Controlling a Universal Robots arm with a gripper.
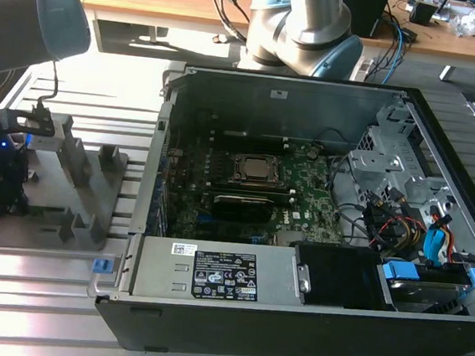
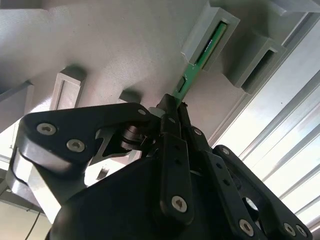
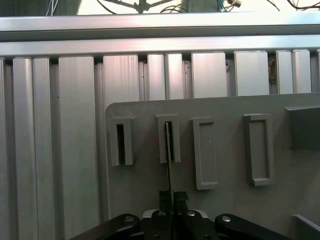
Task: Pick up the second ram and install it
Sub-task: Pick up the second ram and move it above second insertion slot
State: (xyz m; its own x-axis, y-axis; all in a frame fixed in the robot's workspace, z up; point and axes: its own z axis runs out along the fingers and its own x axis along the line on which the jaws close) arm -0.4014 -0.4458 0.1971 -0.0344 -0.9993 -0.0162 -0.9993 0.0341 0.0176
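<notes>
- A robot arm (image 1: 30, 11) reaches down at the exterior view's left, over a grey tray (image 1: 93, 189) of upright holders. The tray lies on a ribbed metal surface (image 1: 42, 281).
- The dark wrist of the arm hangs low over the left part of this tray, with a small blue light on it.
- In the second wrist view, the jaws are clamped together on one end of the memory stick (image 2: 186, 81), a thin green board.
- The black fingers (image 2: 172, 145) press on both flat faces of the stick, with no gap showing beside it.
- From the jaws the stick runs straight out, and its far end sits inside a narrow grey holder (image 2: 199, 31) on the tray.
- In the first wrist view the memory stick (image 3: 168, 172) is seen edge-on as a thin line. It runs from between the jaws into the slot of the holder (image 3: 162, 142).
- A narrow slot stands just beside this holder, and two wider ones stand on its other side.
- At the centre and right of the exterior view, close beside the tray, an open computer case (image 1: 167, 121) lies on its side. Its green main board (image 1: 310, 206) faces up.
</notes>
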